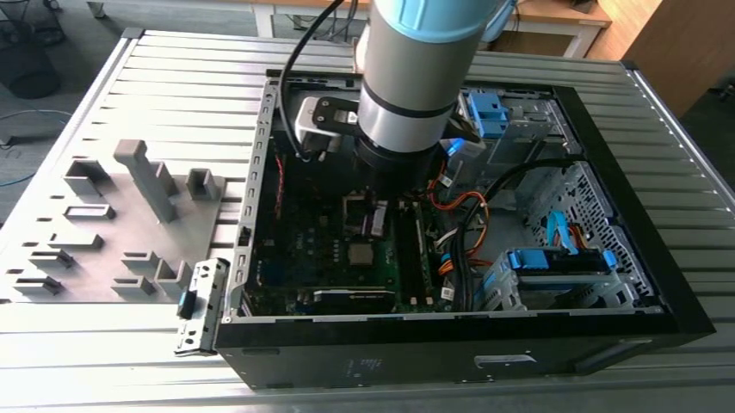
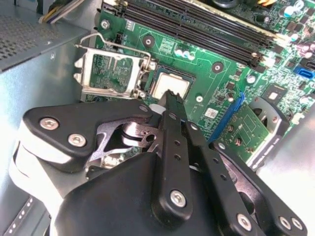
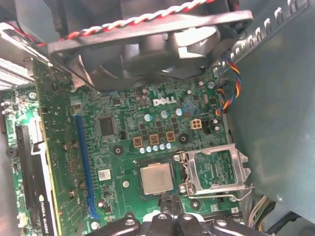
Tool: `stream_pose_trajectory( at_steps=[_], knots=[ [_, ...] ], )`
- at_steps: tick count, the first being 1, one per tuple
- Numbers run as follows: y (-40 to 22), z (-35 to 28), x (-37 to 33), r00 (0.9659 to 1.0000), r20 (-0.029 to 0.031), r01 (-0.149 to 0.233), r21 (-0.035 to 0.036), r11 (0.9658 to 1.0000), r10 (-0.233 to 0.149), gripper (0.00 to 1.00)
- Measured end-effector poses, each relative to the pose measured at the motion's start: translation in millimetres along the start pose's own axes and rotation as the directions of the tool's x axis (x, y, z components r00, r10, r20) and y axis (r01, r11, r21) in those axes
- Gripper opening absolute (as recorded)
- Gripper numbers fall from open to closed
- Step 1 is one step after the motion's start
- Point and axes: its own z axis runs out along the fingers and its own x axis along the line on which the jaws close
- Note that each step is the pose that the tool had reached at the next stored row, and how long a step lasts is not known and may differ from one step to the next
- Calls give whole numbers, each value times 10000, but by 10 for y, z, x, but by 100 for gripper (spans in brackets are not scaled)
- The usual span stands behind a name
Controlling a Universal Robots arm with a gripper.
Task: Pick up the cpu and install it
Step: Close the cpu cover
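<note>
- On the green motherboard [image 3: 116, 169], the cpu [image 3: 156, 178] lies flat in its square socket, shiny top up.
- Just beside it, the metal load frame [image 3: 216, 169] stands flipped open, so the chip is not clamped.
- Close over the chip's edge, the gripper [image 3: 166, 199] has its tips drawn together with nothing between them.
- Seating looks to be the step in hand. Judged well done, the chip sits level, edges square to the socket, with no sideways push.
- Around the board, the black computer case [image 1: 460, 348] also holds cables and blue drive bays [image 1: 559, 261].
</note>
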Motion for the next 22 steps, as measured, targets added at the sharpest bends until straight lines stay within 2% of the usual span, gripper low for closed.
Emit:
stream_pose_trajectory(
  at_steps=[6,11,14,19,22],
  knots=[
    [-10,14,-5,9982,37,-602,24,9982,602,11],
    [-3,17,-37,9977,39,-670,27,9977,670,11],
    [0,22,-84,9975,41,-706,28,9975,705,11],
    [-25,31,-104,9939,60,-1099,43,9939,1099,11],
    [-34,35,-130,9928,66,-1194,47,9928,1194,11]
  ],
)
